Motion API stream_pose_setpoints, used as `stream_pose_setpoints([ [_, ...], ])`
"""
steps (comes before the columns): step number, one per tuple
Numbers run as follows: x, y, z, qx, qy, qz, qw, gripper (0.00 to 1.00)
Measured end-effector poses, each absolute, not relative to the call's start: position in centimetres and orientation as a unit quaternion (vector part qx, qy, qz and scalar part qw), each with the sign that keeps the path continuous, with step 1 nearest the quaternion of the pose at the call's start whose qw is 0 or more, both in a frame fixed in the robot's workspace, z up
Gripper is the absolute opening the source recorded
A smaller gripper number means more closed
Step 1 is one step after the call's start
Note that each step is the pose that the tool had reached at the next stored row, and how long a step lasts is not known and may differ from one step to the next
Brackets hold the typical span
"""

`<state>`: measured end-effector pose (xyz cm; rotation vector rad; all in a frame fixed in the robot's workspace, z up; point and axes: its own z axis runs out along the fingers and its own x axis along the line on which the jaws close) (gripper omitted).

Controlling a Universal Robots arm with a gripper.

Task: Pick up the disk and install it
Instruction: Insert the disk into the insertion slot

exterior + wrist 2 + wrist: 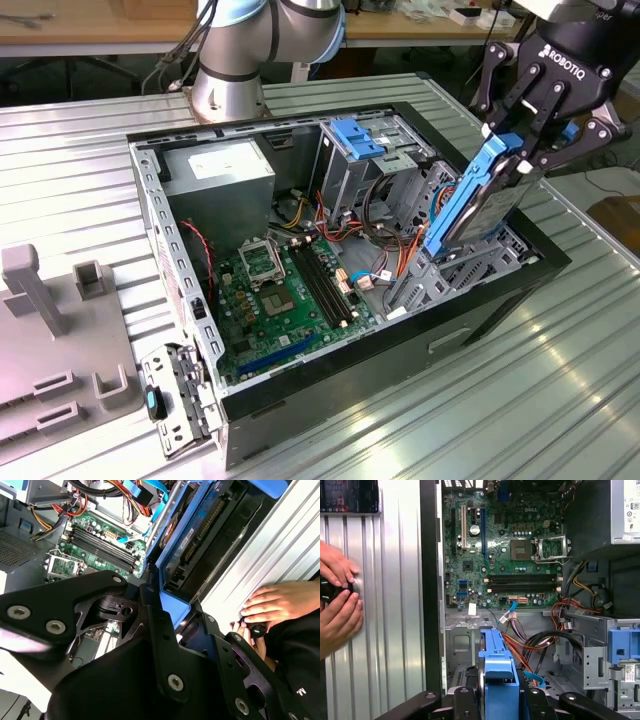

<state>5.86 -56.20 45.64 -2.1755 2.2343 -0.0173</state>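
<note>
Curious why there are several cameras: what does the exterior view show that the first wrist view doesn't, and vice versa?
Exterior view: the arm's base behind the open computer case, and grey fixtures on the exterior view's left. First wrist view: a person's hands on the ribbed table beside the case. Both: the hand holding the disk, plus the motherboard.

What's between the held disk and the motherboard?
Loose orange and black cables run between disk and motherboard, in the exterior view.
</note>
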Motion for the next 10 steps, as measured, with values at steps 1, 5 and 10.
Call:
stream_pose_setpoints([
  [1,5.86,-56.20,45.54,-0.698,0.716,-0.005,0.011,0.37],
  [5,6.10,-56.20,45.24,-0.698,0.716,-0.005,0.011,0.37],
  [10,6.13,-56.20,44.82,-0.698,0.716,-0.005,0.011,0.37],
])
